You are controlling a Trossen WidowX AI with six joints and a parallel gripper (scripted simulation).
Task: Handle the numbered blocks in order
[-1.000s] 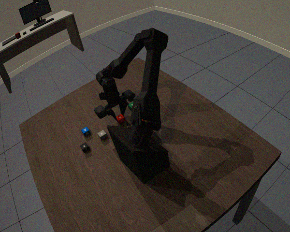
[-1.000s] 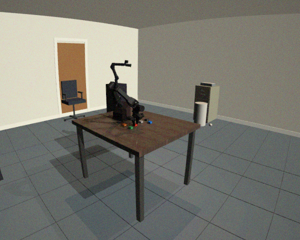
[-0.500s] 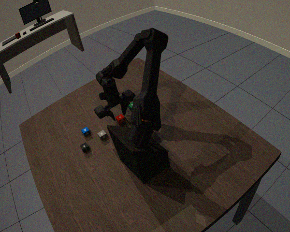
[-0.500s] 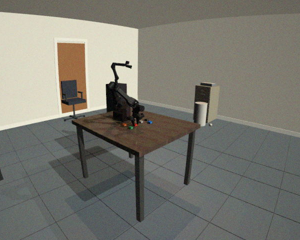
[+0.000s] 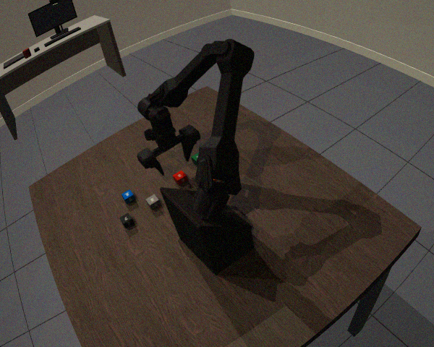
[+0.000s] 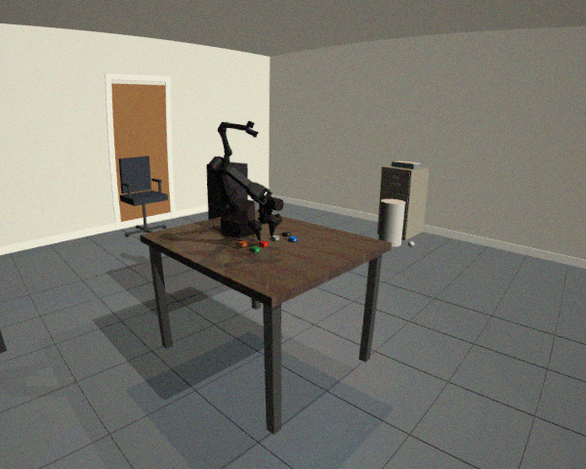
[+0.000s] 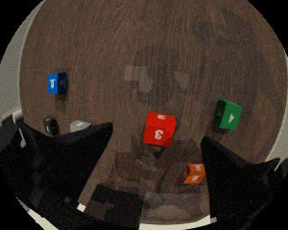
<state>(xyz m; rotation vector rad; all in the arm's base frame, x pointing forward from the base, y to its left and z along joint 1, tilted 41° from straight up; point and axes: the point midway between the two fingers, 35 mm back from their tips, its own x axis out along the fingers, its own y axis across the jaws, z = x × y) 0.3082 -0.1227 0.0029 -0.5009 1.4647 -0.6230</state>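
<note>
A red block (image 5: pixel 179 178) (image 6: pixel 264 244) (image 7: pixel 159 130) showing a 3 sits on the table. My gripper (image 5: pixel 175 167) (image 7: pixel 158 134) is open and empty above it, one finger to each side, fingertips clear of the block. A green block (image 5: pixel 195 158) (image 6: pixel 254 249) (image 7: pixel 228 115) showing a 4 lies beyond the right finger in the wrist view. An orange block (image 6: pixel 242 244) (image 7: pixel 194 173) lies close to that finger; its digit is unclear. A blue block (image 5: pixel 128 196) (image 6: pixel 292 238) (image 7: pixel 57 83), a pale grey block (image 5: pixel 152 202) (image 7: pixel 80 126) and a black block (image 5: pixel 126 220) (image 7: pixel 51 126) lie to the left, digits unclear.
The blocks stand on a brown wooden table (image 5: pixel 108 261) (image 6: pixel 328 257). The arm's dark base (image 5: pixel 213 235) stands close to the grey block and hides most of the orange block in the top view. The left finger partly covers the grey block in the wrist view.
</note>
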